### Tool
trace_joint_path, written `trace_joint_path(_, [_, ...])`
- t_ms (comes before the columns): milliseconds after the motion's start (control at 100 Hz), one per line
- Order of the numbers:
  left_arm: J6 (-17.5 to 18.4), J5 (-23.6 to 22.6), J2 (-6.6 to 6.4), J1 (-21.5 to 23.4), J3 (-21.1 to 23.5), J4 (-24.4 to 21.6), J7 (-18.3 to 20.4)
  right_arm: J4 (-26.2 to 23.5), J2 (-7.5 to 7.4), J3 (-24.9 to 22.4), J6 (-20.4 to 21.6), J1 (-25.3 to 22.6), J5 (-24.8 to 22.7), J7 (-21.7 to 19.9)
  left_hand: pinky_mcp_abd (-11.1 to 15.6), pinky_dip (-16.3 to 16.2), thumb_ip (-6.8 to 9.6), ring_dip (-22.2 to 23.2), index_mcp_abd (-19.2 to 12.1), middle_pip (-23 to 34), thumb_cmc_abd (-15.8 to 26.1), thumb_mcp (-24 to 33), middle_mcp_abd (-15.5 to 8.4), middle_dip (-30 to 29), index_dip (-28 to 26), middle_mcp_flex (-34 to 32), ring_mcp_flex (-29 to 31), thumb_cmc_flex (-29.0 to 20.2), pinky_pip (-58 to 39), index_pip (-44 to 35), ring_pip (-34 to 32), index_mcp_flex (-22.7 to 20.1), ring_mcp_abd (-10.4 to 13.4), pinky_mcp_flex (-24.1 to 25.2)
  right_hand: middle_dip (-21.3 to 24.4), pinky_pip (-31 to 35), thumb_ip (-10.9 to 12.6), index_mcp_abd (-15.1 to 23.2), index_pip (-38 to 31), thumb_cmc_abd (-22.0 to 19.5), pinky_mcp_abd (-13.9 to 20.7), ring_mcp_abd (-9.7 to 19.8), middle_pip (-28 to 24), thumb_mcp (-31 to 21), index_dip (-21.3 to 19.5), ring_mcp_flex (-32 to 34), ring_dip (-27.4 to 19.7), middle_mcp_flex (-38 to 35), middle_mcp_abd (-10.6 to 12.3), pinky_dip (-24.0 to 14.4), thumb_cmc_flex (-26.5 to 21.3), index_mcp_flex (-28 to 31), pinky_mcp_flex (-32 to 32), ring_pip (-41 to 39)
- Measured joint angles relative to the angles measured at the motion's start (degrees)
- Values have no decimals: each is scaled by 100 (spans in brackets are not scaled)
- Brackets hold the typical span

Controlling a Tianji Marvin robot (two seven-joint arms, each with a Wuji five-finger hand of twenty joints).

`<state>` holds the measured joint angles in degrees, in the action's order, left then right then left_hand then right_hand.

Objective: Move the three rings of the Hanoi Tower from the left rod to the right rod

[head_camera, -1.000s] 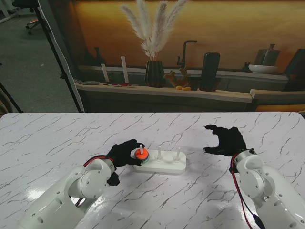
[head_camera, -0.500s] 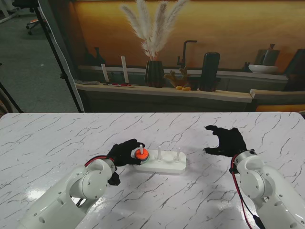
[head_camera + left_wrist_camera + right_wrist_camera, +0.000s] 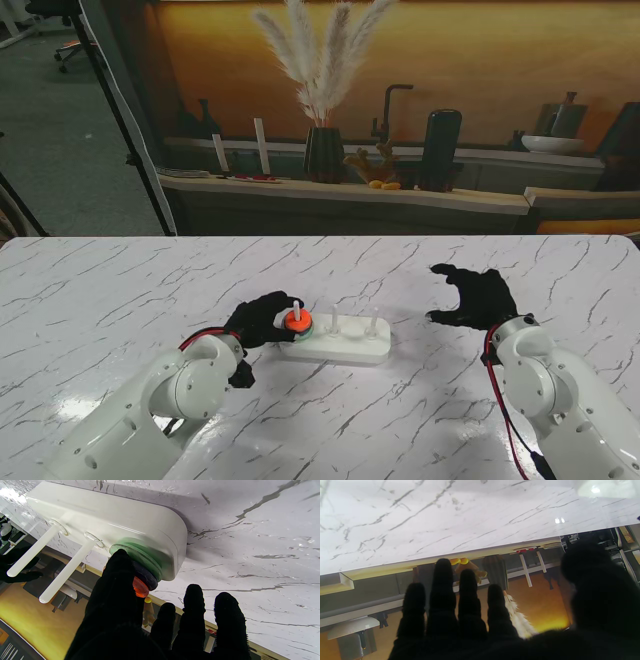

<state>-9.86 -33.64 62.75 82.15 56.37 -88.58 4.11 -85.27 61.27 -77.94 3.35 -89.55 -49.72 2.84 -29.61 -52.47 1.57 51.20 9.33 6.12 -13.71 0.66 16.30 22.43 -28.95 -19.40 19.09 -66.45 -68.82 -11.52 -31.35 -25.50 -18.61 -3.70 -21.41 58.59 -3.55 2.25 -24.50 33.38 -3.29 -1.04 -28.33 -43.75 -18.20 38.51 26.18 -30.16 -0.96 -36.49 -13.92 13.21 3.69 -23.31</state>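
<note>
The white tower base (image 3: 350,345) lies mid-table. An orange ring (image 3: 296,319) tops the stack on its left rod. In the left wrist view the orange ring (image 3: 140,588) sits over a dark blue ring (image 3: 147,576) and a green ring (image 3: 140,555). My left hand (image 3: 262,320) is at that stack, thumb (image 3: 117,585) pressed on the orange ring and one finger hooked round its far side; the other fingers (image 3: 195,605) stay spread. The middle rod (image 3: 334,322) and right rod (image 3: 373,322) are bare. My right hand (image 3: 478,295) hovers open to the right of the base.
A low shelf (image 3: 340,190) with a vase of pampas grass, bottles and a bowl runs behind the table's far edge. Marble table top (image 3: 120,290) stretches wide to the left and right of the base. A tripod leg stands off the far left corner.
The orange ring has crept slightly up the left rod, showing more of the green ring under it. The right hand has not moved.
</note>
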Motion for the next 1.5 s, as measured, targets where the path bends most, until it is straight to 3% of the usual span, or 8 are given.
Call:
trace_joint_path(620, [43, -45, 12, 164, 271, -289, -14, 2, -2, 10, -23, -4, 12, -68, 0, -57, -7, 1, -31, 120, 133, -129, 7, 20, 0, -177, 4, -1, -1, -40, -62, -3, 0, -45, 0, 1, 1, 0, 1, 0, 0, 0, 0, 0, 0, 0, 0, 0, 0, 0, 0, 0, 0, 0])
trace_joint_path(1500, [45, -250, -84, 249, 650, -1008, 449, 59, -2, 74, -19, -4, 64, -59, 0, -87, -7, 1, -33, 135, 198, -131, 8, 27, 7, -178, 5, -1, -1, -41, -65, -8, 0, -71, 0, 2, 34, 0, 1, 0, 0, 0, 0, 0, 0, 0, 0, -1, 0, 0, 0, 1, 0, 0])
